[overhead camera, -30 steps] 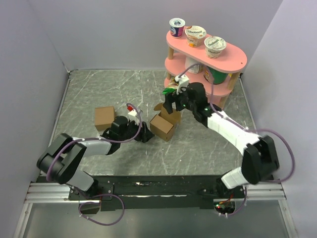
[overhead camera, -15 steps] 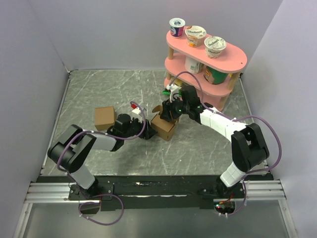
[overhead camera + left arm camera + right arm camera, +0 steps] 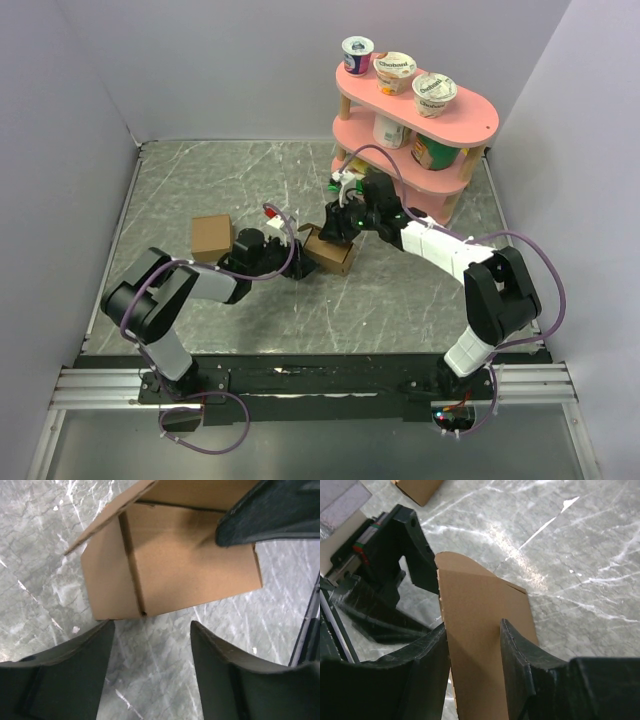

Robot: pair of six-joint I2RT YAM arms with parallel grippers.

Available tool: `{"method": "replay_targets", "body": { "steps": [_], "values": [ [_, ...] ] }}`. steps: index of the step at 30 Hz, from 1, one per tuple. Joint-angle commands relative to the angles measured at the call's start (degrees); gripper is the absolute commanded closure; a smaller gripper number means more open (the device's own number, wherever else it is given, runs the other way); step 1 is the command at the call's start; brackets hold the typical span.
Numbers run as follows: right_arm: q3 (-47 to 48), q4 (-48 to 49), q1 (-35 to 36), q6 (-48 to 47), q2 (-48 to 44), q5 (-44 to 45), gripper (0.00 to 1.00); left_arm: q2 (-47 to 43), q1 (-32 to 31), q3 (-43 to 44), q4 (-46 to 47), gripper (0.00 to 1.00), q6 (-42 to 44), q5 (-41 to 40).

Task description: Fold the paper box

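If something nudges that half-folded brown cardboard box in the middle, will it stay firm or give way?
Probably light: the paper box is thin, hollow cardboard, so a push would likely slide it on the smooth table. Its loose flap would likely bend at the crease rather than resist.

The whole table (image 3: pixel 220 180) is overlooked from high behind. The paper box (image 3: pixel 331 253), shared by all views, is framed closely from opposite sides by the wrist cameras.
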Motion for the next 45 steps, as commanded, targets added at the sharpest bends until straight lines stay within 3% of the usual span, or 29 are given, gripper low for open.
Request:
{"method": "replay_targets", "body": {
  "steps": [1,2,5,7,8,11,16,23,26,30,37,45],
  "values": [
    [0.7,-0.1,1.4,1.6,0.6,-0.5,0.48,-2.1,-0.2,-0.1,6.1,0.28,-1.0,1.4],
    [1.2,-0.3,1.2,1.4,0.5,-0.1,0.41,-3.8,-0.2,-0.9,5.3,0.19,-0.6,1.0],
    [1.8,-1.3,1.1,0.8,-0.7,1.0,0.21,-7.6,-0.1,-2.8,2.5,0.07,0.1,0.0],
    [1.7,-1.5,0.9,0.9,-2.0,1.9,0.16,-9.7,-0.1,-3.6,-0.1,0.03,0.5,-0.8],
    [1.6,-1.6,0.8,1.3,-3.5,3.3,0.08,-11.5,-0.1,-4.3,-1.3,0.01,0.9,-1.2],
    [1.1,-2.8,0.1,2.1,-6.9,6.4,0.01,-15.5,0.0,-5.3,-5.2,0.01,2.0,-1.9],
    [-4.0,-2.4,-1.7,2.3,-15.0,9.2,0.00,-21.3,1.3,-4.0,-12.6,0.03,3.2,-4.5],
    [-12.3,-4.5,-6.0,0.8,-26.0,14.4,0.05,-22.5,4.7,5.1,-18.7,0.17,6.4,-6.8],
    [-15.0,-4.0,-8.3,-2.5,-26.9,15.3,0.10,-19.2,5.8,9.6,-20.0,0.17,9.9,-5.8],
    [-17.0,-2.7,-8.5,-6.3,-25.3,16.1,0.19,-14.1,8.1,13.5,-20.4,0.19,13.9,3.3],
    [-22.4,6.4,-8.4,-12.7,-24.2,9.9,0.22,-6.9,9.8,18.8,-22.0,0.23,20.1,12.8],
    [-22.5,10.4,-8.4,-13.9,-21.2,7.4,0.21,0.4,9.9,23.2,-22.1,0.26,23.4,16.1]
  ]
}}
